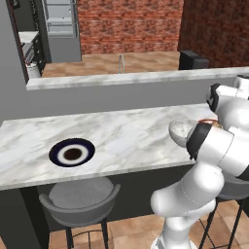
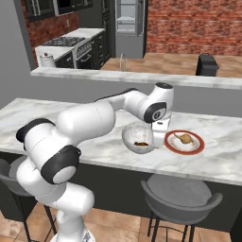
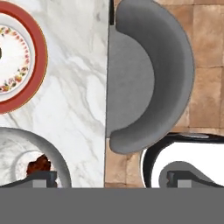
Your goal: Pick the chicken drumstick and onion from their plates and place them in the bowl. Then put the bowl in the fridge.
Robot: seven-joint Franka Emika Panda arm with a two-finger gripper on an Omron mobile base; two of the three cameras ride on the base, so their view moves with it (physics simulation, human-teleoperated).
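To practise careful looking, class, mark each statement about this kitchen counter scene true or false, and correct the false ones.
1. The round plate with the navy rim and dark centre is bare. True.
2. The deep white bowl holds nothing. False: the orange-brown chicken drumstick lies in it.
3. The round tan onion sits on the plate with the red-orange rim. True.
4. The two-finger gripper is shut on the onion. False: it is open and holds nothing, between the bowl and the red-rimmed plate.
5. The bowl stands in the fridge. False: it stands on the white marble counter, beside the red-rimmed plate.
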